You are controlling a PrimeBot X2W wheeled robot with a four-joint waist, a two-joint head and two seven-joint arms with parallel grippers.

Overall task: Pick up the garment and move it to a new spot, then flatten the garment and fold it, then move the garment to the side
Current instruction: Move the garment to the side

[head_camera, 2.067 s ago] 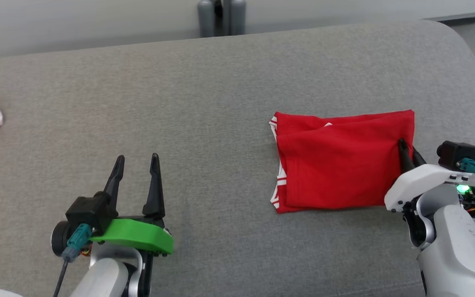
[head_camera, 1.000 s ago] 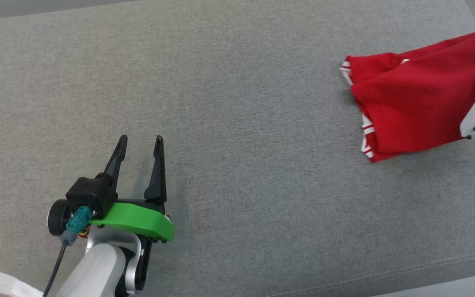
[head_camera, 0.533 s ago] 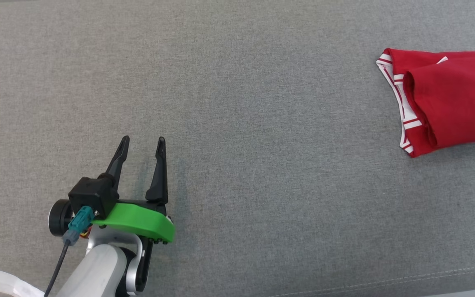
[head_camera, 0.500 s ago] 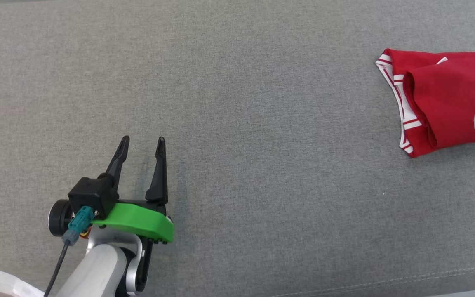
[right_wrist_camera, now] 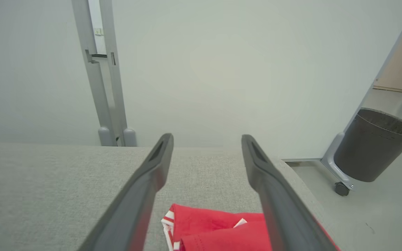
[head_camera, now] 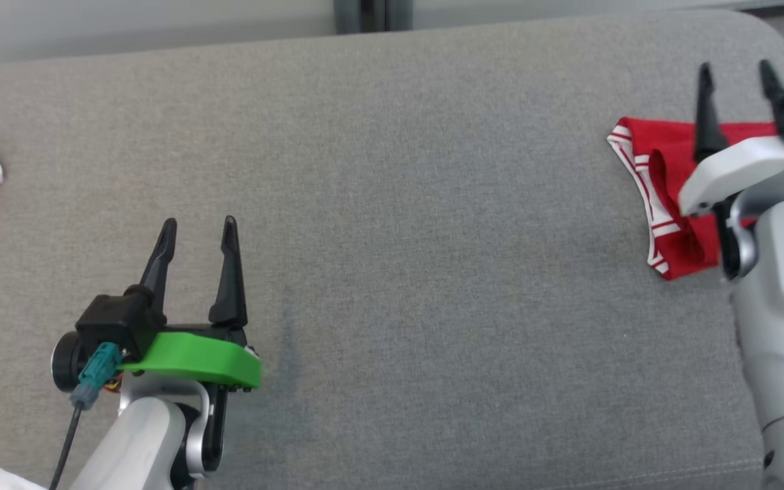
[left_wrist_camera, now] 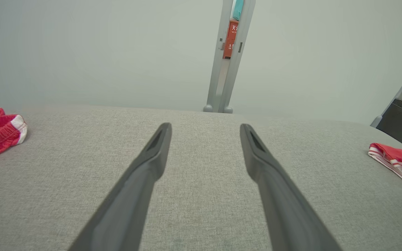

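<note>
The garment [head_camera: 664, 204] is red, with white-striped trim along its left edge. It lies folded in layers, slightly rumpled, on the grey fabric bench [head_camera: 433, 204] near the far right corner. In the head view its right part is hidden.

Head high, wrists low
Looking down on the cushion [head_camera: 392, 170]; skimming it from left and right toward the far wall [left_wrist_camera: 82, 52], sharing garment [head_camera: 664, 143] and post [left_wrist_camera: 213, 87].
</note>
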